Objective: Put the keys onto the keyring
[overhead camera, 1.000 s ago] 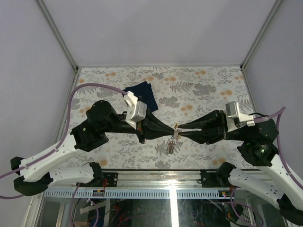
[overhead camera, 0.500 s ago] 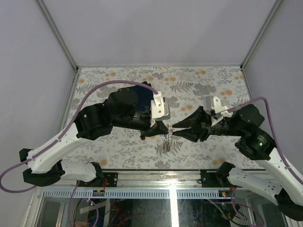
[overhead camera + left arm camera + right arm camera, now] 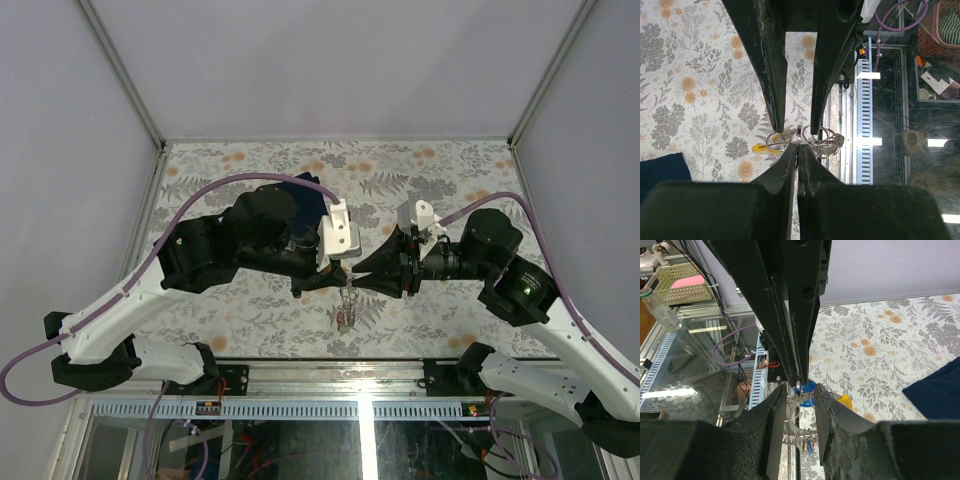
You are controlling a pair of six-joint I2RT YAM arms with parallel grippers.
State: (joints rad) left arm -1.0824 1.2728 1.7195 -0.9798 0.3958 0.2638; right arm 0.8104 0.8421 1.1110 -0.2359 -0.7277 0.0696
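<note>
My left gripper (image 3: 343, 280) is shut on the thin wire keyring (image 3: 798, 136), held edge-on above the near middle of the table. My right gripper (image 3: 360, 281) meets it tip to tip and is open, its fingertips (image 3: 782, 390) on either side of the ring without gripping it. In the left wrist view the right gripper's two fingers (image 3: 777, 120) come down from the top. A bunch of keys (image 3: 345, 312) hangs below the tips, with a yellow tag (image 3: 762, 148), a blue tag (image 3: 807, 386) and several small wire loops (image 3: 827, 142).
A dark navy folded cloth (image 3: 937, 390) lies on the floral table behind the left arm, and also shows in the left wrist view (image 3: 662, 170). The table's front edge with its metal rail (image 3: 862, 100) is right below the grippers. A basket (image 3: 680, 287) stands beyond the table.
Both grippers have shifted a little to the left, still tip to tip, with the key bunch hanging below. The right wrist has turned and its arm has reached further in.
</note>
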